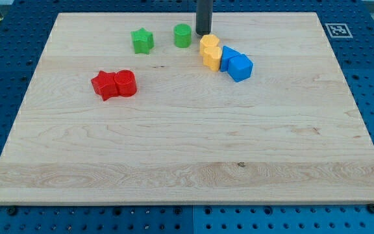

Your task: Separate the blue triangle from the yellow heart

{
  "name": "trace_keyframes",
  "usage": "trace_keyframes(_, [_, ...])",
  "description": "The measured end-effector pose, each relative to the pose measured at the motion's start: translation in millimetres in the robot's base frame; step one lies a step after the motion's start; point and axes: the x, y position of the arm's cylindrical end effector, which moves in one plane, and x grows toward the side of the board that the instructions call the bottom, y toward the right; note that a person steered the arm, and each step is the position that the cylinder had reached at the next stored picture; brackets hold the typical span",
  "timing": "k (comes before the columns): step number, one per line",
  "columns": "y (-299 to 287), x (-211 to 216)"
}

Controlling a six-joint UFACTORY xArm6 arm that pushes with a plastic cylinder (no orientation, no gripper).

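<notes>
Bench is a pale wood board on a blue perforated base; a fiducial tag sits at the board's top right corner. No pincer on this rig, just a dark rod, so nothing is held; my tip is down near the view's top edge of the board, just right of the green cylinder and just above the upper yellow block; can't tell if it's touching. Yellow pair: upper yellow block against the lower yellow block, shapes unclear, one is presumably the heart. Blue triangle butts against the yellow pair's right side, and a blue cube touches it on the lower right. All four form one tight chain. Green star sits left of the cylinder, apart. Two red blocks, a red star-like block and a red cylinder, touch each other, well left of the cluster. Wide bare wood below and right of the blue blocks; little margin above the cluster to the top edge.
</notes>
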Motion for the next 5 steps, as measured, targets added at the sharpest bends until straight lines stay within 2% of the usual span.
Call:
trace_keyframes(2, [-4,2])
trace_keyframes(5, [-64,7])
